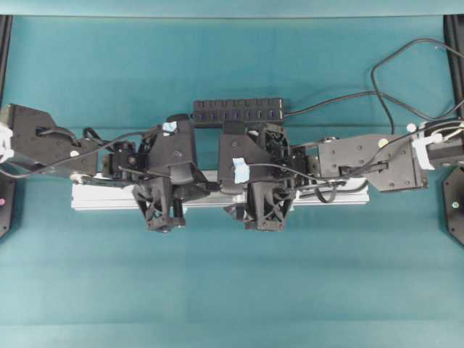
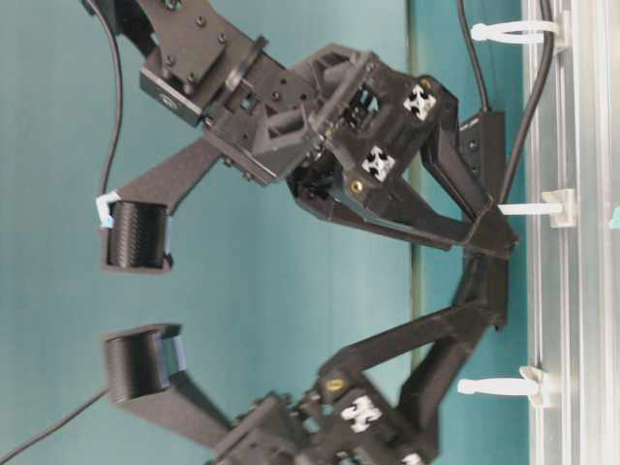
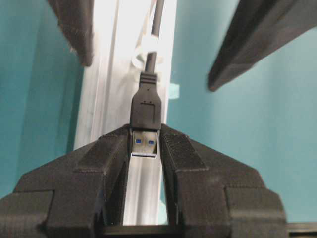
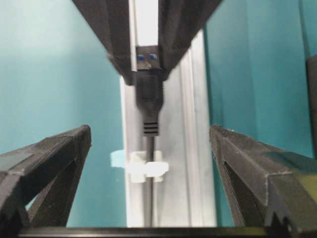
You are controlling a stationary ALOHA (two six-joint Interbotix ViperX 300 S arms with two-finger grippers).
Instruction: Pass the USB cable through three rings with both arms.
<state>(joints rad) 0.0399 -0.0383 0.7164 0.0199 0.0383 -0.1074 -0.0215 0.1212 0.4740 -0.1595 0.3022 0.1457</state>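
Observation:
The USB cable's dark plug [image 3: 146, 111] is pinched at its metal tip between the fingers of my left gripper [image 3: 146, 141], which is shut on it above the silver rail [image 3: 104, 99]. Behind the plug the cable [image 4: 149, 198] runs through a white ring [image 4: 143, 168]. My right gripper [image 4: 149, 131] is open, its fingers wide apart on either side of the rail around that ring. In the table-level view three rings [image 2: 509, 32] [image 2: 531, 207] [image 2: 494, 386] stand on the rail [image 2: 581, 291], and both grippers' tips meet just past the middle one. The lowest ring carries no cable.
A black multi-port hub [image 1: 239, 110] lies behind the rail [image 1: 94, 197], its cord [image 1: 326, 105] trailing off to the right. Both arm bodies crowd the rail's middle from above. Black frame parts [image 1: 455, 203] stand at the table's side edges on the teal cloth.

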